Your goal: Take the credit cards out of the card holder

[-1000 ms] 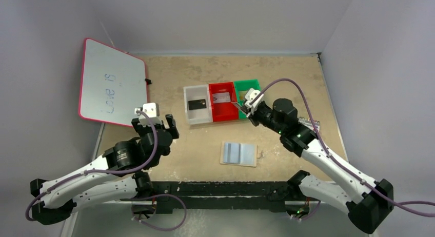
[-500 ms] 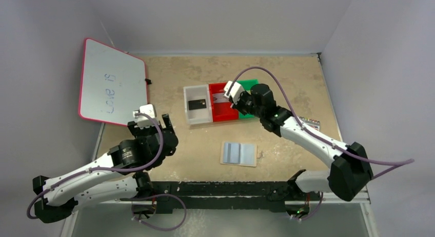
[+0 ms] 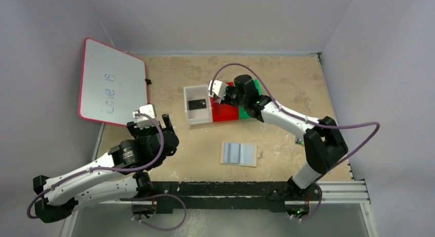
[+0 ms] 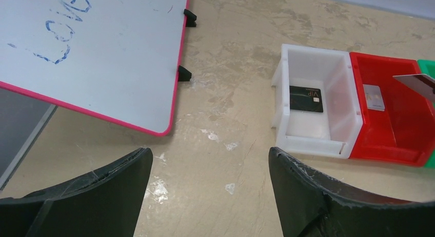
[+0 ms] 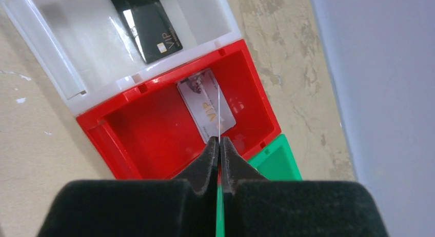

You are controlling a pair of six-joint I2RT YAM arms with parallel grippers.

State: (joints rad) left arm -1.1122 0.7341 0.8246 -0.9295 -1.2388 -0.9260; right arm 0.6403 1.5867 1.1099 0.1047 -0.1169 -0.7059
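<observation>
Top view: card holder [image 3: 239, 154] lies open on tabletop [image 3: 287, 78] at 6 o'clock of red bin [image 3: 223, 114], right claw [image 3: 224, 95] above that bin, left claw [image 3: 152, 125] off at 9 o'clock. Left wrist: left claw spread wide, nothing between; black card [image 4: 306, 99] in white bin [image 4: 308, 60], silvery card [image 4: 374, 97] in red bin. Right wrist: right claw clamped on thin card [image 5: 219, 114] held edge-on over the silvery card.

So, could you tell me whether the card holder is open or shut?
Open: the card holder lies flat, both blue-grey panels facing up.
</observation>
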